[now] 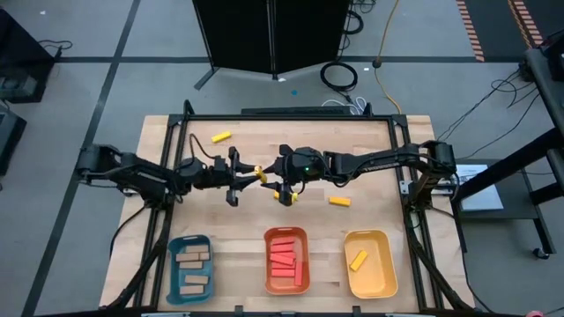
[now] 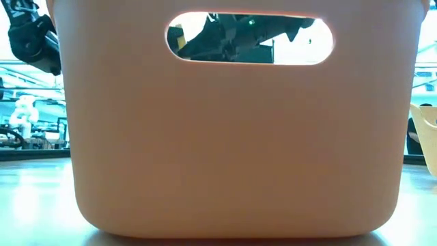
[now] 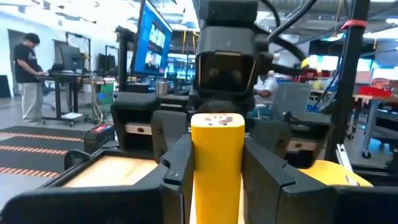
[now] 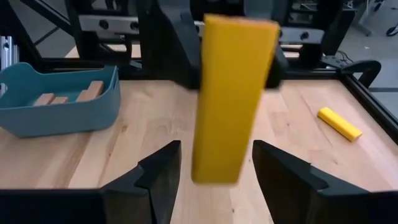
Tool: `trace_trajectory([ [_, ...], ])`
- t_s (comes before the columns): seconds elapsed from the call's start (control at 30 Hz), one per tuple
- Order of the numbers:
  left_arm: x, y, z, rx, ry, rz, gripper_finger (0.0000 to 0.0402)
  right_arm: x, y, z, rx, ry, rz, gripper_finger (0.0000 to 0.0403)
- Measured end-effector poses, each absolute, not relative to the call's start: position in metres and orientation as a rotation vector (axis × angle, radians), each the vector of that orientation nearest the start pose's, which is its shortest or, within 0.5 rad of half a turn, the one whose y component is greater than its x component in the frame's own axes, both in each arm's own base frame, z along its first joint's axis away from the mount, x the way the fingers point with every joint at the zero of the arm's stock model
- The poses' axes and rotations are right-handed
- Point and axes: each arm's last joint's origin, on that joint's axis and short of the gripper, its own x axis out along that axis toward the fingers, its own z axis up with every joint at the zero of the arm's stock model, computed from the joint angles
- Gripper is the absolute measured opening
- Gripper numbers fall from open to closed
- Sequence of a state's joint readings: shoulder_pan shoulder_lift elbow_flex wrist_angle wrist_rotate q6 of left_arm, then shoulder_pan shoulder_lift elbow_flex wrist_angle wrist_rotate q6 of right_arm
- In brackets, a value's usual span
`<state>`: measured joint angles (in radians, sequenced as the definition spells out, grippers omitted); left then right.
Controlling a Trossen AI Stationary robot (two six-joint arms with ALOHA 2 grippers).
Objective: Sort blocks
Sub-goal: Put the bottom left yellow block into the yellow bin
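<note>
**A yellow block passes from one claw to the other**

The left claw (image 1: 249, 175) is closed on a yellow block (image 1: 259, 173) and holds it up in the air over the middle of the wooden surface (image 1: 370, 141). The right claw (image 1: 284, 190) is right next to it. In the right wrist view its two fingers stand wide apart, one on each side of the block, and they do not squeeze it yet.

The block looks like a small wooden bar. It is likely light, hard and stiff, so it should not bend or break. Its painted sides look smooth, so it could slip. The best place to grab it is probably across the two flat wide sides, on the free end.

From above, the block's long way slants mostly from back to front, crosswise between the two claws.

Other yellow blocks lie on the surface. The yellow tray (image 1: 381, 280) near the front holds one already.
</note>
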<state>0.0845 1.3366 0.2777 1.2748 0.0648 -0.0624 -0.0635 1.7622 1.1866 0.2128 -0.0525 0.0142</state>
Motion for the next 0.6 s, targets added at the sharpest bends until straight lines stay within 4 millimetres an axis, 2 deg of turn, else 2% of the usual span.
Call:
trace_trajectory([
  [0.27,0.24,0.018,0.203,-0.045,-0.231,0.012,0.0097,0.398,-0.024,0.246,0.043,0.357,-0.016,0.0188],
  [0.37,0.24,0.018,0.203,-0.047,-0.231,0.012,0.0097,0.398,-0.025,0.244,0.031,0.374,-0.046,0.016],
  [0.53,0.24,0.019,0.202,-0.039,-0.214,0.014,0.0098,0.397,-0.025,0.242,0.018,0.4,-0.058,0.0081],
  [0.6,0.241,0.018,0.2,-0.026,-0.196,0.014,0.01,0.396,-0.025,0.241,0.012,0.407,-0.057,0.0079],
])
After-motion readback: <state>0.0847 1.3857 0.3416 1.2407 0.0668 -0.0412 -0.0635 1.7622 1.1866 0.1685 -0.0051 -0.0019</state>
